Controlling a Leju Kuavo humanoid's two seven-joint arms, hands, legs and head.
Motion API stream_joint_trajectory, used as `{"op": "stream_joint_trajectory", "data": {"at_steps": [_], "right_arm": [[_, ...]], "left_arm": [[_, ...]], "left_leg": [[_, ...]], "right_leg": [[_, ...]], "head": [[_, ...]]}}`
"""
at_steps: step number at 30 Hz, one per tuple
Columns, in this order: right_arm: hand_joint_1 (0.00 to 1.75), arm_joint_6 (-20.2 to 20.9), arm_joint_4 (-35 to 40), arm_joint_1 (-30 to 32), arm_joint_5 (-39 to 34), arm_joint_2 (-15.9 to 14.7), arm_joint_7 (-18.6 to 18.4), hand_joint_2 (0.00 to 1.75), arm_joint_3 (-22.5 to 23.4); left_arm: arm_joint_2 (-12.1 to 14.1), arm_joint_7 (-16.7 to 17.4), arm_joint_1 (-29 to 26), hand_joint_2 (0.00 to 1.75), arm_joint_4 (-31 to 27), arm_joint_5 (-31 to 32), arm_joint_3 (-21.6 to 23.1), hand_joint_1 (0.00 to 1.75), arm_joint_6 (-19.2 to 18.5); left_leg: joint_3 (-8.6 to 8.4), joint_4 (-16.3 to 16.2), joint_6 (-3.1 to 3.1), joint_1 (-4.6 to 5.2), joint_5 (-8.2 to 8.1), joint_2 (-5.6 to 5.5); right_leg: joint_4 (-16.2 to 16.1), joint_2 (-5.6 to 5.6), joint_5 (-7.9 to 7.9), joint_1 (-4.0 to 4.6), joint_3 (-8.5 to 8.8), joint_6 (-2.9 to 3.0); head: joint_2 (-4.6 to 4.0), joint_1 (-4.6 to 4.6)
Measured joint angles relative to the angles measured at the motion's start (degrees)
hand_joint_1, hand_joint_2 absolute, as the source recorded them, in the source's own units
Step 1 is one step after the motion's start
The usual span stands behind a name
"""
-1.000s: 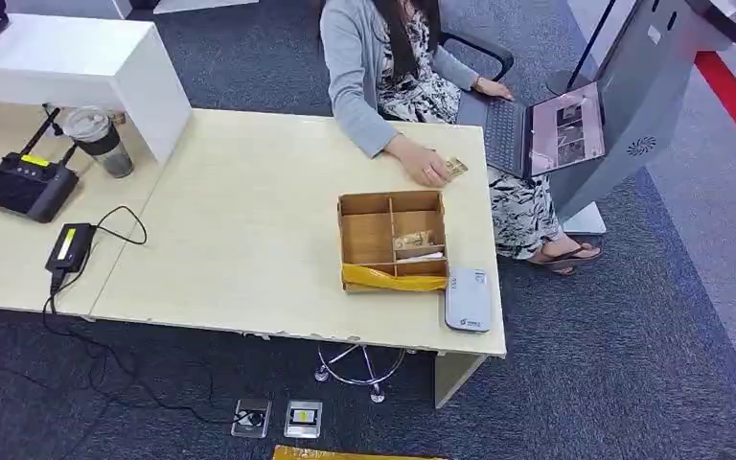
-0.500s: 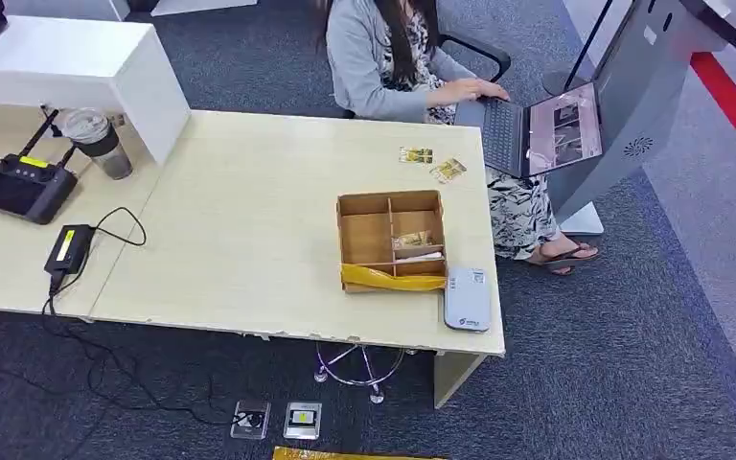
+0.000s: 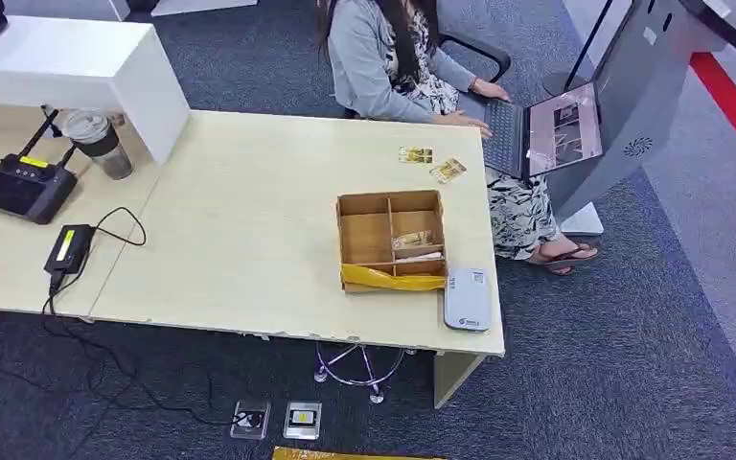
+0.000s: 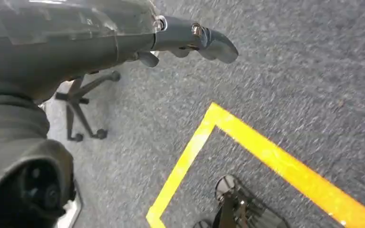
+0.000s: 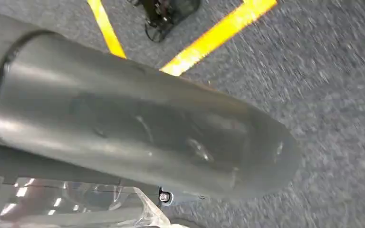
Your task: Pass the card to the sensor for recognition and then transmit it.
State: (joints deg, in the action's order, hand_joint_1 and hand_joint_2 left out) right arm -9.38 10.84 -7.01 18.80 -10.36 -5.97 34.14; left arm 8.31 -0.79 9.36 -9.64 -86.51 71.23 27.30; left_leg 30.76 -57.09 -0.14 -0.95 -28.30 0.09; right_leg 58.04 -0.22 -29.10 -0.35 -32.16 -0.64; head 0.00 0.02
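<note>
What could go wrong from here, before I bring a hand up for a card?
1. The two cards lie flat at the table's far edge, close to the person's hand at the laptop; reaching there risks contact.
2. Flat cards may slide instead of lifting.
3. The divided box stands between the near edge and the cards, right beside the white reader; a low reach could knock either.

Bare tabletop (image 3: 249, 220) left of the divided box (image 3: 390, 240) — open approach. Card reader (image 3: 467, 298) touches the box's near right corner; two cards (image 3: 431, 163) beyond it, person's hands (image 3: 474, 105) near.
</note>
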Motion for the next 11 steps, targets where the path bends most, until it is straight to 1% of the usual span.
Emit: {"op": "stream_joint_trajectory", "data": {"at_steps": [1,4,5,9,10,11], "right_arm": [[0.00,0.74,0.00,0.01,-0.09,0.00,-0.20,0.00,0.00],[0.00,4.98,-0.02,0.00,-2.08,-0.20,-0.70,0.00,0.09],[0.00,5.89,-0.02,0.00,-2.65,-0.24,-0.99,0.00,0.22],[0.00,7.35,-0.02,0.00,-2.97,-0.65,-0.75,0.00,0.24],[0.23,7.39,-0.02,0.00,-2.93,-0.74,-0.50,0.00,0.24],[1.75,7.37,-0.02,0.00,-2.80,-0.92,-0.33,0.00,0.24]], "left_arm": [[-0.11,0.29,0.02,0.00,0.00,0.02,-0.17,0.00,0.20],[-0.61,1.03,0.05,0.00,0.00,0.04,-0.72,0.00,0.48],[-0.70,1.12,0.06,0.00,0.00,0.06,-0.92,1.75,0.42],[-0.99,2.34,0.08,0.00,0.00,0.17,-1.38,1.75,0.00],[-1.03,2.71,0.09,0.00,0.00,0.26,-1.38,1.75,-0.02],[-1.05,3.11,0.11,0.00,0.00,0.33,-1.38,1.75,-0.06]], "left_leg": [[0.00,0.00,0.00,0.00,0.00,0.00],[0.00,0.00,0.00,0.00,0.00,0.01],[0.00,0.00,0.00,0.00,0.00,0.01],[0.00,0.00,0.00,0.01,0.00,0.02],[0.00,0.00,0.00,0.01,0.00,0.02],[0.00,0.00,0.00,0.01,0.00,0.02]], "right_leg": [[0.00,0.00,0.00,0.00,0.00,0.00],[0.00,0.02,0.00,0.00,0.00,-0.01],[0.00,0.02,0.00,0.00,0.00,-0.01],[0.00,0.03,0.01,-0.01,0.00,-0.01],[0.00,0.03,0.01,-0.01,0.00,-0.01],[0.00,0.03,0.01,-0.01,0.00,-0.01]], "head": [[0.00,0.02],[0.00,-0.02],[0.00,0.00],[0.00,-0.02],[0.00,0.00],[0.00,0.00]]}}
